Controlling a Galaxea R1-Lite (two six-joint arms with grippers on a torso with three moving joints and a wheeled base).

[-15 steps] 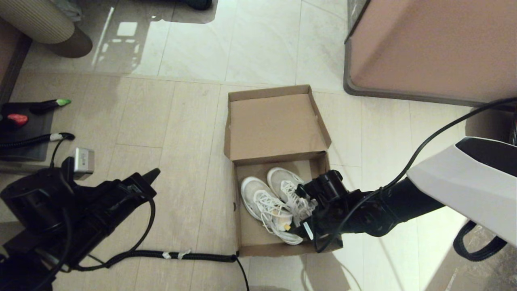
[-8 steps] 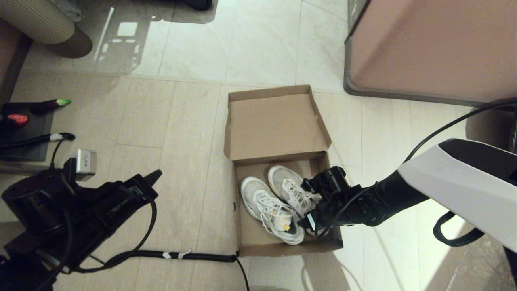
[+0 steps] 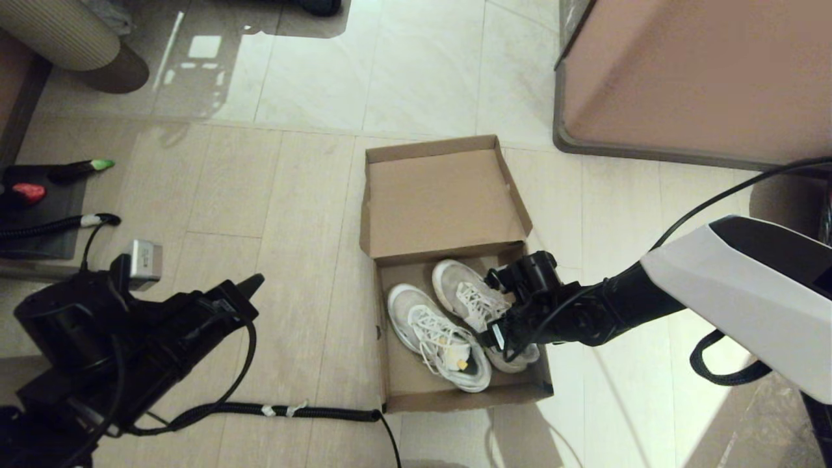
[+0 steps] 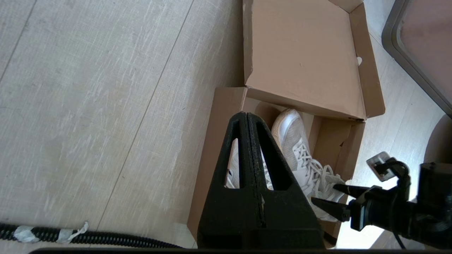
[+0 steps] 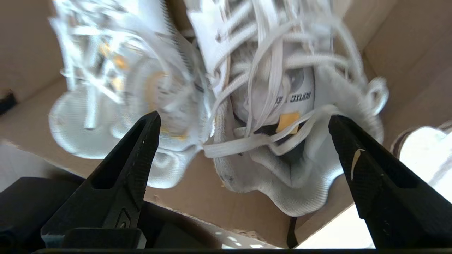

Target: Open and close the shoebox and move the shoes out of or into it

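The brown cardboard shoebox [image 3: 468, 395] stands open on the floor, its hinged lid [image 3: 442, 195] folded back at the far end. Both white lace-up shoes [image 3: 434, 331] lie side by side inside, toes toward the lid. My right gripper [image 3: 495, 325] reaches in from the right and hangs open just above the right-hand shoe [image 5: 282, 165], with its fingers [image 5: 134, 158] spread wide either side of the heel opening and nothing between them. Left of the box, above the floor, my left gripper [image 4: 244, 116] is shut and empty.
A large pinkish-brown cabinet [image 3: 702, 78] stands at the back right. A black cable [image 3: 260, 409] runs across the floor to the box's near left corner. A dark mat with small objects [image 3: 39, 208] lies at the left, and a ribbed beige cylinder [image 3: 65, 32] stands at the back left.
My right gripper has moved toward the lid end of the box, still wide open, uncovering the right-hand shoe's heel. The left arm has barely moved.
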